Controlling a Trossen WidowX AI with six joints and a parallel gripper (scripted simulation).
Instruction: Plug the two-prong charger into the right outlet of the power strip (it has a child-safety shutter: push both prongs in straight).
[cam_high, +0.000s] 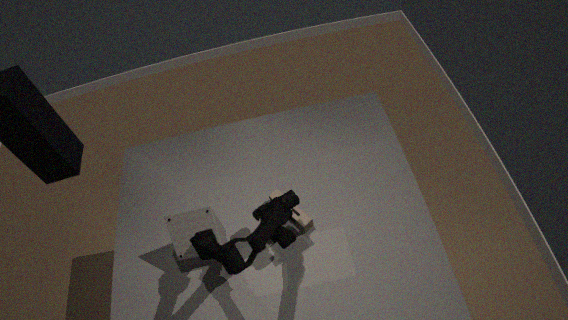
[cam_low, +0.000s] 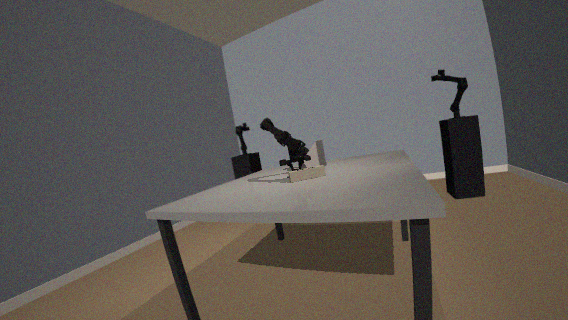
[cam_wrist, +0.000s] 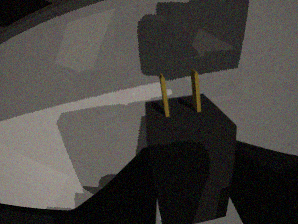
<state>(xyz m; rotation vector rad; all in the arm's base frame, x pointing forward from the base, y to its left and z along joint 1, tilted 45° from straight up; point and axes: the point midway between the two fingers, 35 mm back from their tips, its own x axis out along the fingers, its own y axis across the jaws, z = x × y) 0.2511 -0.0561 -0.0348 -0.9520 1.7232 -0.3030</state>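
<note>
My gripper (cam_wrist: 181, 149) (cam_high: 283, 212) (cam_low: 296, 161) is shut on the black two-prong charger (cam_wrist: 188, 137). In the wrist view its two yellow prongs (cam_wrist: 180, 94) point away from me, straight and side by side, toward a dark patch on the grey surface just beyond their tips. The cream power strip (cam_high: 306, 223) (cam_low: 311, 173) lies on the table right under the gripper. The arm covers most of the strip in the overhead view. I cannot make out the outlets or whether the prong tips touch the strip.
The arm's white mount plate (cam_high: 192, 225) sits left of the strip. A pale slanted panel (cam_low: 319, 152) stands behind the strip. Black pedestals (cam_low: 462, 156) (cam_low: 246, 164) (cam_high: 35, 125) with camera arms stand on the floor beyond the table (cam_low: 350, 195).
</note>
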